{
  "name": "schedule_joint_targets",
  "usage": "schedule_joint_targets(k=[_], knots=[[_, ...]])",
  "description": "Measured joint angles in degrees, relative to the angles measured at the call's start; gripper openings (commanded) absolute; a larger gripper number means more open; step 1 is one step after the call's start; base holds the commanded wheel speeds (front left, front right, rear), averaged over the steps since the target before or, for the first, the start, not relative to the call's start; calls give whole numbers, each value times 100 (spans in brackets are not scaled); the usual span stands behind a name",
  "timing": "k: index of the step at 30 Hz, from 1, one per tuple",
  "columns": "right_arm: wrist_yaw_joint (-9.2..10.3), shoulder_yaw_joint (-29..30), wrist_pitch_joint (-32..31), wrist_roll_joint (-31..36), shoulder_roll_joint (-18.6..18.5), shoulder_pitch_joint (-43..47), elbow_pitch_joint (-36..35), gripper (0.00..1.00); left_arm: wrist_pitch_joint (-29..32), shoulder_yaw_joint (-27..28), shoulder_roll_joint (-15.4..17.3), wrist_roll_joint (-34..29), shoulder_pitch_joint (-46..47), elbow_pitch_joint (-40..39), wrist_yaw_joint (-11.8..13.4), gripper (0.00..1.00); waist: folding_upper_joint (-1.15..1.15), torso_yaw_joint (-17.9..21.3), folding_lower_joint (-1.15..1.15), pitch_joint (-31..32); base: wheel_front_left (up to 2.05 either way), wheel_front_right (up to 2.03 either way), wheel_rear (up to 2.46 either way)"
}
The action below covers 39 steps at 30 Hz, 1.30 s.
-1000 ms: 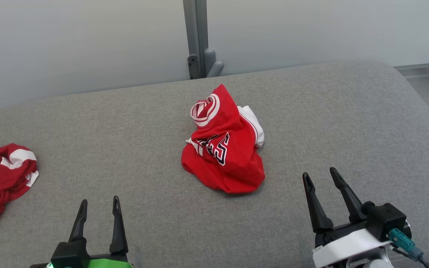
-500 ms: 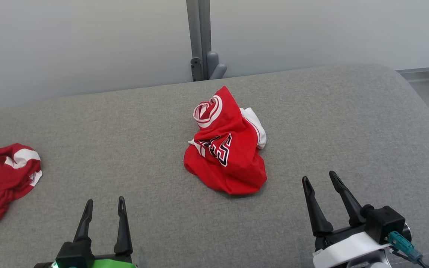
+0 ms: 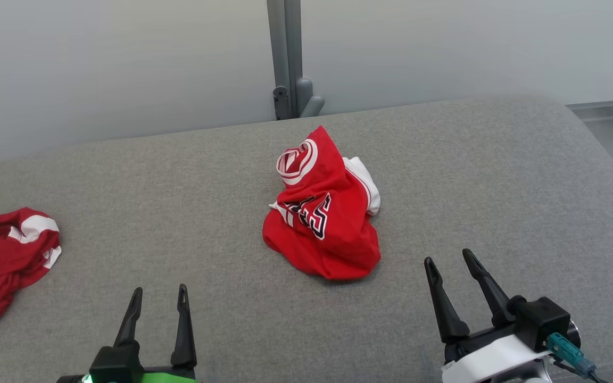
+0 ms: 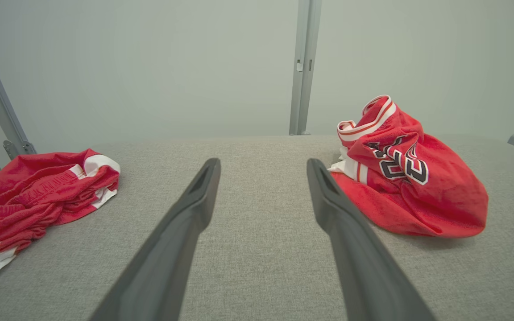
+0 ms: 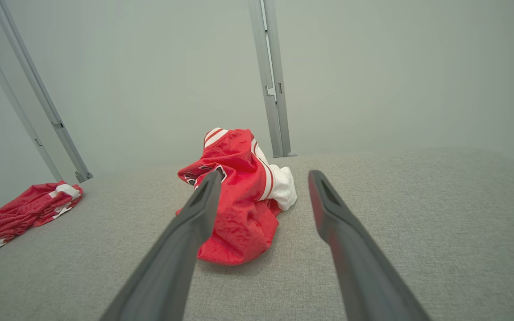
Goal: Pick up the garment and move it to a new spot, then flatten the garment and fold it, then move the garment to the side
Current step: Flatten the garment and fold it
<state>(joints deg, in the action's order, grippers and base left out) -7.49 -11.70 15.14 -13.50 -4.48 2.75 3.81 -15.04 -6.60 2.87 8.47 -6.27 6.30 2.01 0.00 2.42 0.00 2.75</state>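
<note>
Lying crumpled near the middle of the grey counter [image 3: 498, 186]: the red garment [image 3: 321, 213], well apart from both grippers. From the head view: left gripper [image 3: 159, 290] and right gripper [image 3: 447, 256] over the counter's near side, fingers spread wide, gripping nothing. Plain in the left wrist view: black-and-white lettering on the garment. In the right wrist view, that lettering half behind a finger, and a white fold plain on the garment's right side. Counting: two red garments, the second garment [image 3: 6, 260] at far left; two grippers; four fingers.
</note>
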Motion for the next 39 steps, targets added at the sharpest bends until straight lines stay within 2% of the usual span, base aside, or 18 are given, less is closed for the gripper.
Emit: schedule_joint_targets(k=[4,10,17,23,27,31,38,39], knots=[[-1,-66,0,-2,-35,-4,7,100,1,-89,-1,-3,70,102,-58,100,0,62,0,-34,0,0,0],[0,-144,0,-29,-81,-96,-5,100,0,-296,-5,-153,744,449,-288,100,0,175,0,-193,0,0,0],[-1,-260,0,-89,-82,-427,-11,100,-1,-476,3,-471,1922,1010,-592,100,0,418,0,-553,0,0,0],[-1,-165,0,-99,-79,-714,-67,100,0,-959,140,-554,3097,1928,-894,100,0,658,0,-1086,0,0,0],[-1,-111,0,-104,-70,-851,-111,100,0,-1271,205,-427,3662,2417,-933,100,0,800,0,-1385,0,0,0],[0,-144,0,-141,-51,-928,-107,100,0,-1324,207,-198,4086,2937,-939,100,0,955,0,-1623,0,0,0],[-1,-252,-1,-165,24,-1013,-58,100,86,-1645,162,-136,4622,3968,-940,100,0,1266,0,-1794,0,0,0],[-1,-245,-1,-166,34,-1017,-56,100,86,-1720,148,-76,4680,4050,-940,70,0,1306,0,-1799,0,0,0]])
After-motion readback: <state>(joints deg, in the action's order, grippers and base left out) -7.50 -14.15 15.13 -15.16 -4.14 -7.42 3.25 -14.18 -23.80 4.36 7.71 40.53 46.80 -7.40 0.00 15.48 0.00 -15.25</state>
